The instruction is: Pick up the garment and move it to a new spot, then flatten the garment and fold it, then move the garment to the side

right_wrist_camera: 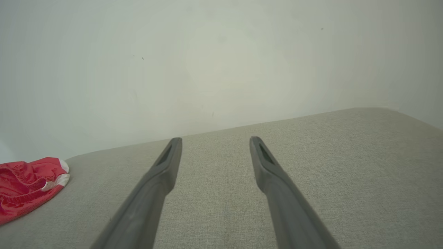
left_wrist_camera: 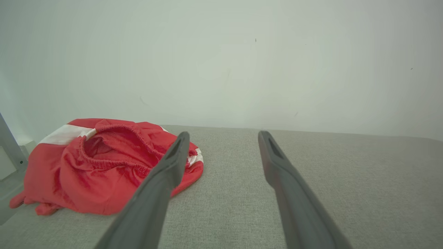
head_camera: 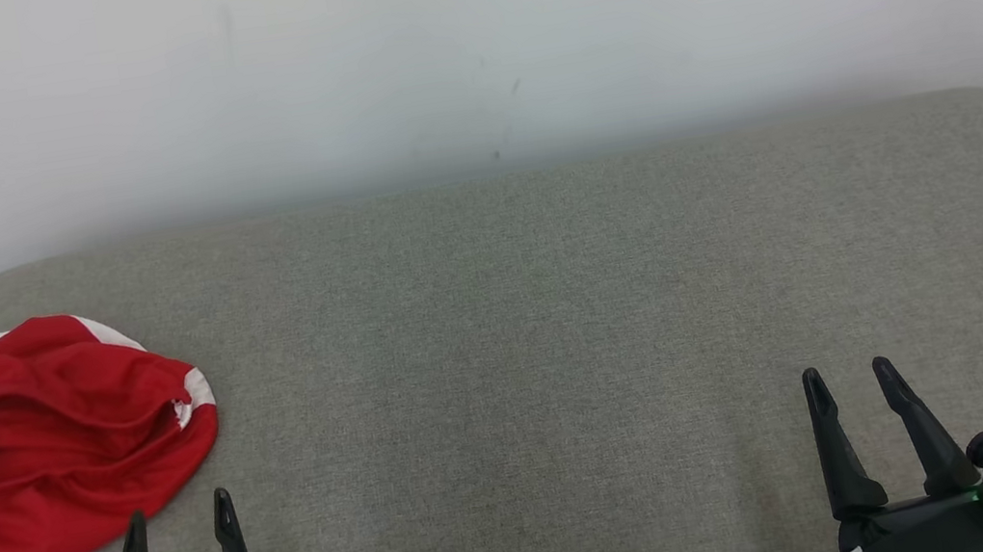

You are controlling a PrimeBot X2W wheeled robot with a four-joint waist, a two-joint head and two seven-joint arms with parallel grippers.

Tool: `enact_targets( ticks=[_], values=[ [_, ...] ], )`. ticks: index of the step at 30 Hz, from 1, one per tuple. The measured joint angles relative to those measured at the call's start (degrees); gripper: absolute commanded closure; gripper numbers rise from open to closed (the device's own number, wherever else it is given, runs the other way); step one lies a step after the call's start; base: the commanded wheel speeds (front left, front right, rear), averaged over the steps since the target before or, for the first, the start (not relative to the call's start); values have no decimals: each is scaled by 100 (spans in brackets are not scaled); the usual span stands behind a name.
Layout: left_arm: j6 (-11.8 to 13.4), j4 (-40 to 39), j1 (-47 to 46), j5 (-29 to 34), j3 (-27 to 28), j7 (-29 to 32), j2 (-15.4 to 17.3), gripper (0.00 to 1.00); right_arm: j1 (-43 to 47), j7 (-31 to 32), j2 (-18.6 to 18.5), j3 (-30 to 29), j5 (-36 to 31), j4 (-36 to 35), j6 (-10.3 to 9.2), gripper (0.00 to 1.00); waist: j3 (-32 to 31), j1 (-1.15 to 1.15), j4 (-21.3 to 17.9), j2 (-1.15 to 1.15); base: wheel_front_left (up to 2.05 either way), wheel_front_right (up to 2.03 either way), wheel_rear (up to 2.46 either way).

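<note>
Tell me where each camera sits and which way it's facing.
Head view: on the head, looking down at the grey cushion; left gripper and right gripper show.
Left wrist view: on the left wrist, facing the wall along its fingers.
Right wrist view: on the right wrist, likewise.
Shared: all three show the red garment.

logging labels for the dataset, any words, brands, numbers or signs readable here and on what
None: no text can be read in these views. No lettering shows on the red and white garment, the grey padded surface, the wall, the left pincer or the right pincer.
</note>
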Motion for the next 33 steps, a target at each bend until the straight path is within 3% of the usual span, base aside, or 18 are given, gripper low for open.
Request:
enact_targets(
  ticks=[21,33],
  values=[
    [18,-11,79,661,33,-233,-1,0,53,-235,2,46,-578,-29,0,0,-41,0,-19,0,0,0,0],
    [-179,35,116,615,103,-283,-44,0,74,-279,2,52,-554,-2,0,0,-78,0,-1,0,0,0,0]
  ],
)
